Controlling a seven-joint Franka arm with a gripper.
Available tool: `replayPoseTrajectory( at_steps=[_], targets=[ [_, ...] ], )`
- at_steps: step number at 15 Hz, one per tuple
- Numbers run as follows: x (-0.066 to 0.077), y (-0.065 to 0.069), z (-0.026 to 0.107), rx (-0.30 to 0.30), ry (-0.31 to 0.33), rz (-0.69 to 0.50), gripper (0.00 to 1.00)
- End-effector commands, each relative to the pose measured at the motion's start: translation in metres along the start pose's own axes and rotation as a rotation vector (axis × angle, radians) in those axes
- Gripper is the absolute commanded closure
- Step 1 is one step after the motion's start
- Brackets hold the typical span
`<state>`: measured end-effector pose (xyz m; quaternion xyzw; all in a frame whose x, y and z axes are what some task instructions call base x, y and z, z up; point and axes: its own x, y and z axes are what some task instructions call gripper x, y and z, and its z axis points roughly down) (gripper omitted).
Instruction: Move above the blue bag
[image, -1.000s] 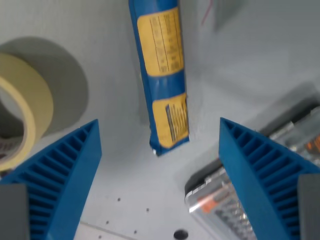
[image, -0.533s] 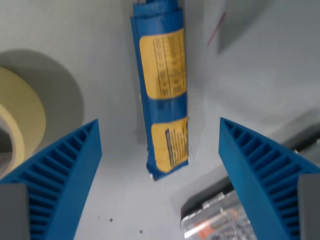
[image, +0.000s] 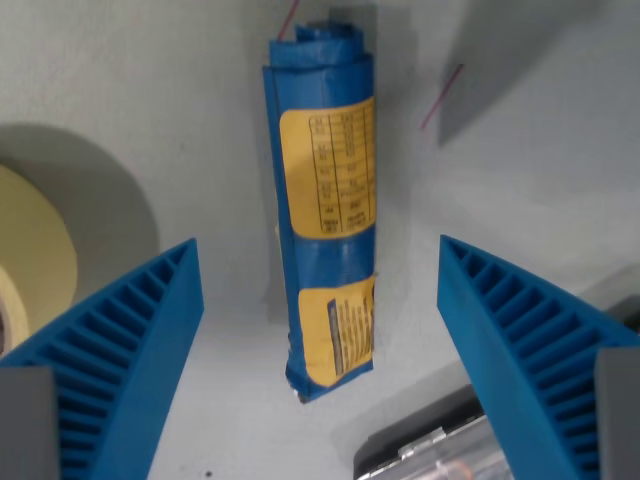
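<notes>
Wrist view, nearest first: two ribbed blue plastic fingers (image: 110, 370) of the gripper (image: 318, 345), spread wide at the lower corners, nothing held between them. Between those fingers, lower down on the pale grey table surface (image: 150, 90), lies the long rolled blue bag with yellow printed labels (image: 325, 215), running lengthwise up the picture, about midway between the wrist view's left finger and the right, touching neither. Near end of the bag about level with the finger bases; far end, crumpled and rolled, close to the top edge. At the bottom edge toward the wrist view's right, a clear plastic case with a dark rim (image: 425, 462), only partly seen, just beside the right finger. At the wrist view's left edge, a cream roll of tape (image: 35, 255), cut off by the frame. Farther off, beyond the bag's upper right, a thin red line (image: 441, 96) on the table.
</notes>
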<state>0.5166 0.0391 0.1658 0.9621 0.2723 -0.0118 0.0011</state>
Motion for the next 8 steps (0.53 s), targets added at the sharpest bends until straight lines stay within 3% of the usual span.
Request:
replayPoseTrajectory(
  at_steps=[1,8],
  targets=[
    [0.0083,0.0017,0.0035,-0.02,-0.017,-0.042,0.0],
    [0.0102,0.002,0.0058,-0.019,-0.021,-0.031,0.0]
  ],
)
